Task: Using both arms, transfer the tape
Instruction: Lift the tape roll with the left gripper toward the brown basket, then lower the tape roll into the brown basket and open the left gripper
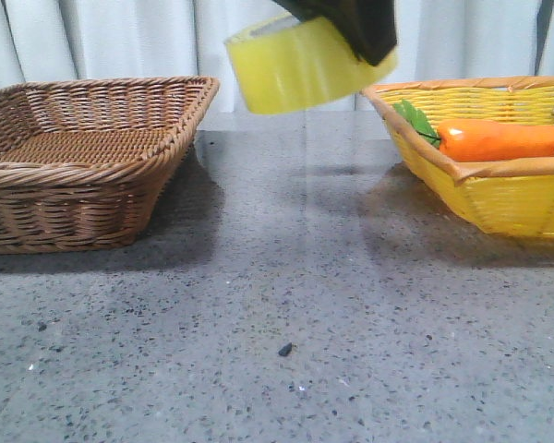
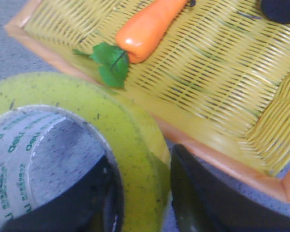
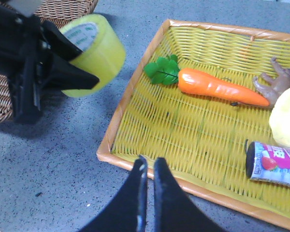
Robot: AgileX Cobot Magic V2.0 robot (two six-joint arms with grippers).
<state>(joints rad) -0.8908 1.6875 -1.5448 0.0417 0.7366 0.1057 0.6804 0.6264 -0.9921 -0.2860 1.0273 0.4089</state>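
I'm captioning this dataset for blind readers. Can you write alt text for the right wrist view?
The left gripper holds the yellow tape above the grey table, between a brown basket and a yellow basket containing a carrot. The right gripper is shut and empty.

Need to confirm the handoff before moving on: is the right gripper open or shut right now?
Shut and empty: the right gripper has its fingers pressed together over the yellow basket. The left gripper holds the tape.
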